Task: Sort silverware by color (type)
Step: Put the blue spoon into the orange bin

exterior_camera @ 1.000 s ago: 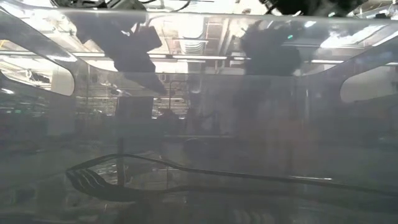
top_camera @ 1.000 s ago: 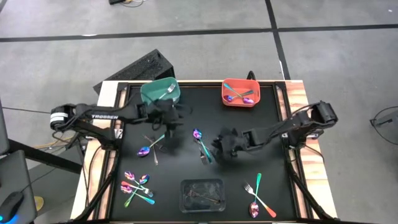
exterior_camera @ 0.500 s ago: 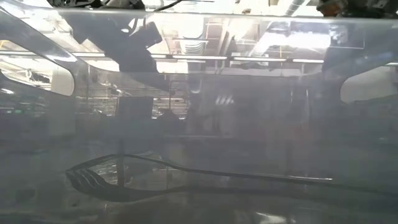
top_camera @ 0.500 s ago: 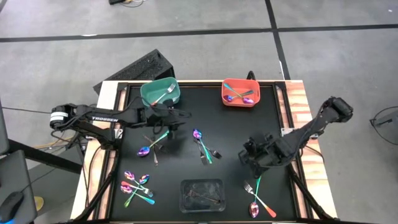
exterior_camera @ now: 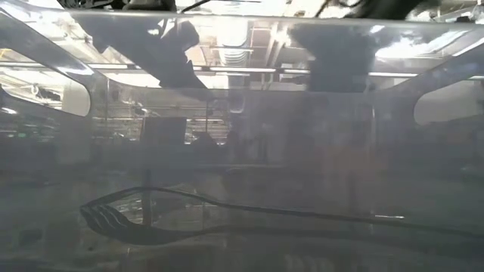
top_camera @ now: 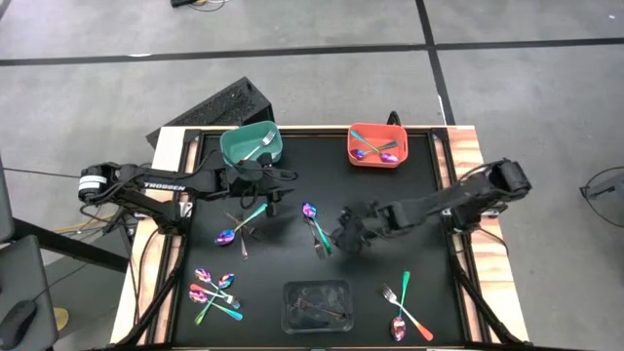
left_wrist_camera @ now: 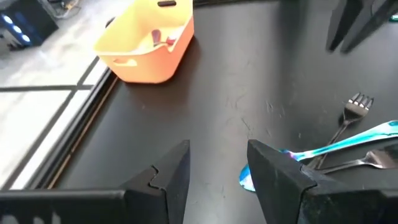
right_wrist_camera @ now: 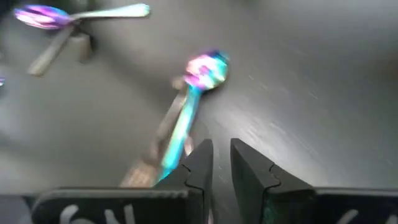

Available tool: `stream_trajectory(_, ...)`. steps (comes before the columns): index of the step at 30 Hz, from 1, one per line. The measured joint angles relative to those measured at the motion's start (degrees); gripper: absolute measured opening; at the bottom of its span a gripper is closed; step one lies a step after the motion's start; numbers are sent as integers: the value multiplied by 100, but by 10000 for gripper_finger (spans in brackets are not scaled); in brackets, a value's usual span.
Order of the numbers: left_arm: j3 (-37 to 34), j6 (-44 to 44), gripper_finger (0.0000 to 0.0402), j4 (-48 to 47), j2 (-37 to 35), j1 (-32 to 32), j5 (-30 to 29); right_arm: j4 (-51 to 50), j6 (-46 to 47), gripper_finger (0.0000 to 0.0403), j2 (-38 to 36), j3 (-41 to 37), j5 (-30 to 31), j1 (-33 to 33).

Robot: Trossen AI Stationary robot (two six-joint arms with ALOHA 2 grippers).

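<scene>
Rainbow-headed silverware lies on the black table top (top_camera: 409, 210). A teal-handled spoon (top_camera: 314, 226) lies mid-table across grey cutlery, and another teal spoon (top_camera: 237, 225) lies left of it. My right gripper (top_camera: 349, 231) hovers just right of the middle spoon (right_wrist_camera: 186, 112), open by a narrow gap (right_wrist_camera: 221, 163). My left gripper (top_camera: 269, 191) is open (left_wrist_camera: 217, 168) and empty near the green bin (top_camera: 252, 144), which holds a fork. The orange bin (top_camera: 377, 144) holds spoons. My right gripper: the teal spoon's handle (right_wrist_camera: 171, 155) runs down beside the outer side of one finger (right_wrist_camera: 200, 163). The picture is blurred, and I cannot tell whether they touch.
A cluster of pink and teal pieces (top_camera: 214, 291) lies near-left, and an orange-handled fork with a teal-handled spoon near-right. A clear tray (top_camera: 317, 304) of grey cutlery sits at the near edge; the low view looks through it at a grey fork (exterior_camera: 227, 211).
My right gripper swung away toward the table's near right, over the fork and spoon pair, then came back left to the teal spoon at mid-table. The silverware has stayed where it was.
</scene>
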Motion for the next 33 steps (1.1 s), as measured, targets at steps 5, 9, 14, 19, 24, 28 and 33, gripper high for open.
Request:
stream_trajectory(5,0,-106,149,-307,0,-39,1,928,-555,91,525,0,-752,-733)
stream_trajectory(9,0,-99,149,-506,0,-120,2,1668,-703,93,1100,2,-1480,-1090)
stream_trajectory(14,-74,-98,149,-410,0,-180,-2,2110,-862,93,1708,243,-2003,-1172)
stream_trajectory(19,-74,-99,149,-471,0,-201,-11,2155,-1002,93,2011,509,-2096,-1172)
stream_trajectory(24,-72,-92,149,-444,0,-199,-17,2052,-1111,93,2151,682,-2105,-1176)
stream_trajectory(28,-72,-91,149,-453,0,-199,-17,1969,-1142,93,2152,684,-2105,-1208)
stream_trajectory(33,-72,-86,149,-447,0,-199,-19,1756,-1292,77,2151,686,-2085,-1274)
